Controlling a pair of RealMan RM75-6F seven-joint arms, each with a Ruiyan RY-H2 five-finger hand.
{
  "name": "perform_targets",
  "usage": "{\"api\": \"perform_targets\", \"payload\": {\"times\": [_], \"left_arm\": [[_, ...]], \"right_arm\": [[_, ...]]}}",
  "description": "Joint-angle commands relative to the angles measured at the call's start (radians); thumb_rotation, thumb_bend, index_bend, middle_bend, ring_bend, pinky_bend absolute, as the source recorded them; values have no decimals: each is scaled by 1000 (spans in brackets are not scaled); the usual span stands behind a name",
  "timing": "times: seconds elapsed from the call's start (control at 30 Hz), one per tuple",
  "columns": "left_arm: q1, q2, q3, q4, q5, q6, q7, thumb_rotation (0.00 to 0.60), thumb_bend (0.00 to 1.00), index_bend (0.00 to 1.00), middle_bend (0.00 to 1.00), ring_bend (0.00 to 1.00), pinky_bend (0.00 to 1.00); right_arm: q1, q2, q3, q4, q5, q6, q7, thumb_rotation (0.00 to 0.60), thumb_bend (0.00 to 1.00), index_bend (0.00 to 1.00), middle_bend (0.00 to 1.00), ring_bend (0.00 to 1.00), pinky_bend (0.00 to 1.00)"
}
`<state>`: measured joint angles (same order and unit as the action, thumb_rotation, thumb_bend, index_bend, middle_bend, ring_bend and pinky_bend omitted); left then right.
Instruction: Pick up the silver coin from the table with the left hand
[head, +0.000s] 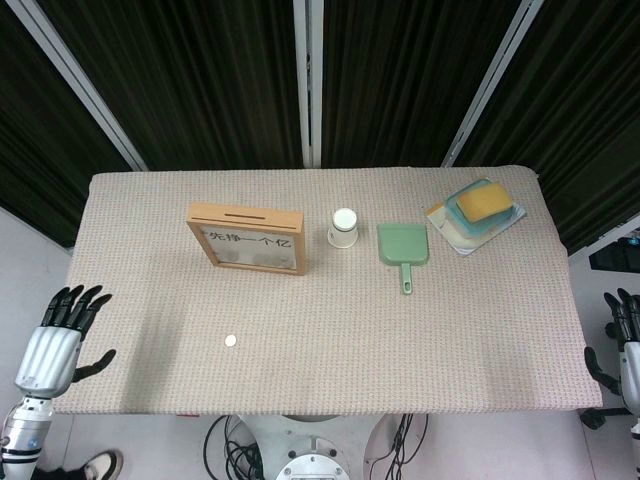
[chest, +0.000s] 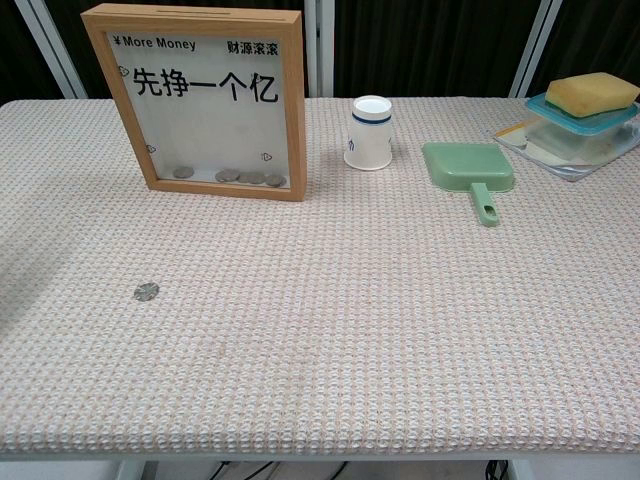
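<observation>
A small silver coin (head: 231, 341) lies flat on the woven table cover, near the front left; the chest view shows the coin (chest: 146, 291) alone on the cloth. My left hand (head: 60, 340) hangs off the table's left edge, well left of the coin, fingers spread and holding nothing. At the far right edge of the head view my right hand (head: 623, 345) shows only partly beside the table's right side, its fingers extended with nothing in them. Neither hand appears in the chest view.
A wooden coin-bank frame (head: 247, 238) stands behind the coin, with several coins inside it (chest: 230, 175). A white paper cup (head: 343, 227), a green dustpan (head: 403, 247) and a tray with a yellow sponge (head: 478, 212) sit further right.
</observation>
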<state>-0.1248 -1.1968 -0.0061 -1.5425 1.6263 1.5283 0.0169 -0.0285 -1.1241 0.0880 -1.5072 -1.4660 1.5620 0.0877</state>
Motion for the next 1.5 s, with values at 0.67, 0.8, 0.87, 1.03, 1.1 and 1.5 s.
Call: {"api": "perform_targets", "payload": {"times": [0.67,0.8,0.87,1.03,1.1,1.5], "left_arm": [[-156,-194,45,56,129,-201,61,600,187,187,122,16,120],[-188,-240,45,83,125,-247,66,600,187,196,122,33,125],[-200,-261,45,100,126,-259,61,600,187,205,124,33,126],[-222,-328,39,180,137,-241,7,600,188,287,170,69,138],[-230,-348,38,206,130,-248,-5,600,188,312,172,70,138],[-264,-430,30,292,76,-292,-13,600,190,350,173,70,136]], "right_arm": [[-2,2,-5,-4,-18,14,12,600,290,0,0,0,0],[-4,6,-3,-7,-15,18,14,600,290,0,0,0,0],[-6,9,-3,-8,-14,19,17,600,290,0,0,0,0],[-12,9,-5,1,-6,20,23,600,292,0,0,0,0],[-14,9,-5,7,-4,19,28,600,292,0,0,0,0],[-17,6,-9,20,-4,14,35,600,292,0,0,0,0]]}}
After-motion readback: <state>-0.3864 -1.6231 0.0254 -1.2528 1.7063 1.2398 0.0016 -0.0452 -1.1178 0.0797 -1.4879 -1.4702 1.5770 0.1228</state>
